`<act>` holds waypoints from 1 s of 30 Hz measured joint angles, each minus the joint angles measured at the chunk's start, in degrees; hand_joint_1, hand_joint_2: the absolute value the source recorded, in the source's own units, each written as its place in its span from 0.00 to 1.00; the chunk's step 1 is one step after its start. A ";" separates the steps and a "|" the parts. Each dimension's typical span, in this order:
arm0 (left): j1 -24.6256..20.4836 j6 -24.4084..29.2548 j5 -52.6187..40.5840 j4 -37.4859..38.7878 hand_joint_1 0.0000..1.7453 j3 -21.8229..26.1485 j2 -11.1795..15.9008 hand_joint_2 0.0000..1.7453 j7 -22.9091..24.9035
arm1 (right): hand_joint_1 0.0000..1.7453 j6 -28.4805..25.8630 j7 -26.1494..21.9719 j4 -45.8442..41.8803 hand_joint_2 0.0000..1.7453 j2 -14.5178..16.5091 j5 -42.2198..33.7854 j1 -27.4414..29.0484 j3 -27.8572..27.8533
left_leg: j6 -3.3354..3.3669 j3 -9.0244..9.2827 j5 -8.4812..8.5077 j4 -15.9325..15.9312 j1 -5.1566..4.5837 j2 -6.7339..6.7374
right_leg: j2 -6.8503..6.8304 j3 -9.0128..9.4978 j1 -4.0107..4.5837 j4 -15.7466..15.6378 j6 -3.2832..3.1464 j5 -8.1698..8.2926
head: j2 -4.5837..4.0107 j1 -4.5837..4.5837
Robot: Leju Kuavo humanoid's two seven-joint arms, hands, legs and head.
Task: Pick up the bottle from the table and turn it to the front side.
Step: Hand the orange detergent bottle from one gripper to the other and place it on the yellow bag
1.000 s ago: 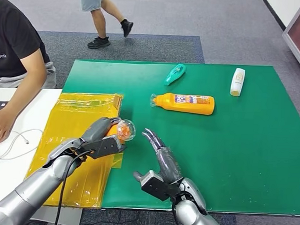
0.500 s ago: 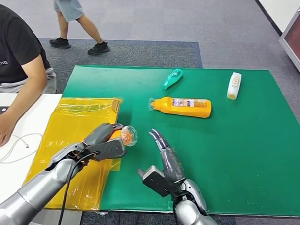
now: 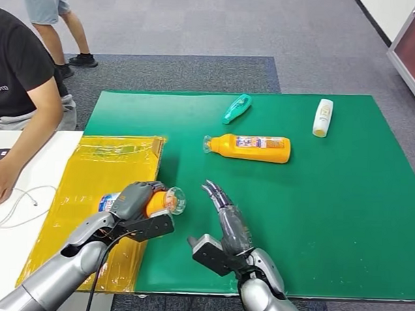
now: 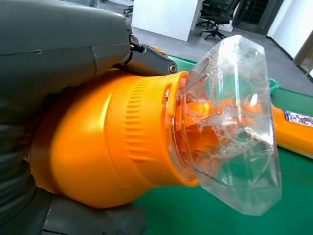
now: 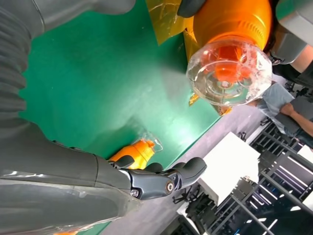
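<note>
While the left hand (image 3: 137,201) grips the orange bottle (image 3: 155,203) by its body, it has dropped lower vs a sec ago; label (image 3: 107,202) edge now peeks out behind the fingers, clear cap (image 3: 176,199) aimed at the right hand (image 3: 227,228), which waits fingers apart, holding nothing. Bottle sits just above the yellow sheet (image 3: 96,172) edge — turn prob underway, front not yet up.

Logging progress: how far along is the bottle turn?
Pickup looks done: the left hand grips the orange plastic bottle with a clear faceted cap. In hand: holding it sideways beside the open right hand. Left: the turn; whether its label faces front can't be told.
</note>
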 joint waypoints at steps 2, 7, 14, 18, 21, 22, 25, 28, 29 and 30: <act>0.30 0.10 -0.29 -0.05 1.00 0.25 -0.03 1.00 0.00 | 0.00 0.04 -0.17 0.04 1.00 0.02 0.21 0.00 0.00 | -0.02 0.01 -0.02 -0.02 0.00 0.00 | 0.00 -0.01 0.00 0.00 -0.02 -0.03 | 0.00 0.00; 1.00 1.03 -0.77 -0.05 1.00 1.43 -0.48 1.00 0.01 | 0.00 0.05 -0.39 0.09 1.00 0.05 0.91 0.00 0.02 | -0.05 0.02 -0.04 -0.08 0.00 0.00 | 0.00 -0.03 0.00 0.00 -0.04 -0.06 | 0.00 0.00; 1.75 1.95 -1.69 -0.03 1.00 2.70 -1.08 1.00 0.17 | 0.00 -0.02 -0.44 0.19 1.00 0.07 1.36 0.01 0.13 | -0.07 0.04 -0.03 -0.13 0.00 0.00 | 0.00 -0.04 0.00 0.00 -0.05 -0.06 | 0.00 0.01; 1.85 3.11 -2.13 0.66 1.00 3.49 -1.77 1.00 0.41 | 0.00 -0.04 -0.42 0.30 1.00 0.07 1.66 0.01 0.16 | -0.07 0.05 -0.02 -0.14 0.00 0.00 | 0.00 -0.04 0.00 0.00 -0.05 -0.06 | 0.00 -0.01; 1.75 4.54 -2.33 2.07 1.00 4.42 -2.82 1.00 -0.13 | 0.00 -0.08 -0.36 0.35 1.00 0.07 1.93 -0.01 0.27 | -0.07 0.07 -0.02 -0.14 0.00 0.00 | 0.00 -0.04 -0.01 0.00 -0.05 -0.06 | 0.00 0.00; 1.73 5.06 -2.31 2.60 1.00 4.78 -3.23 1.00 -0.55 | 0.00 -0.11 -0.34 0.35 1.00 0.07 1.99 -0.03 0.37 | -0.07 0.07 -0.02 -0.15 0.00 0.00 | 0.00 -0.04 -0.01 0.00 -0.05 -0.06 | 0.00 0.01; 1.72 6.44 -1.94 3.60 0.65 5.70 -4.17 1.00 -1.82 | 0.00 -0.40 -0.31 0.35 1.00 0.07 2.35 -0.07 0.66 | -0.06 0.07 -0.01 -0.15 0.00 0.00 | -0.01 -0.03 -0.01 0.00 -0.05 -0.06 | 0.00 0.00; 2.00 7.74 -1.76 4.07 0.02 6.37 -4.85 1.00 -2.78 | 0.00 -0.93 -0.28 0.35 1.00 0.07 2.88 -0.23 1.07 | -0.11 0.06 0.03 -0.16 0.00 -0.01 | -0.01 -0.03 0.00 0.00 -0.04 -0.06 | 0.00 0.01; 2.25 8.10 -1.74 4.25 0.00 6.61 -5.09 1.00 -3.00 | 0.00 -1.01 -0.25 0.35 1.00 0.07 2.97 -0.29 1.29 | -0.19 0.05 0.07 -0.16 0.00 -0.01 | 0.00 -0.05 0.00 0.00 -0.04 -0.06 | 0.00 0.00; 2.62 8.41 -1.74 4.44 0.00 6.79 -5.28 1.00 -3.15 | 0.00 -1.05 -0.23 0.35 1.00 0.07 2.99 -0.33 1.47 | -0.28 0.03 0.13 -0.16 0.00 0.00 | 0.01 -0.09 0.00 0.00 -0.05 -0.06 | 0.00 0.00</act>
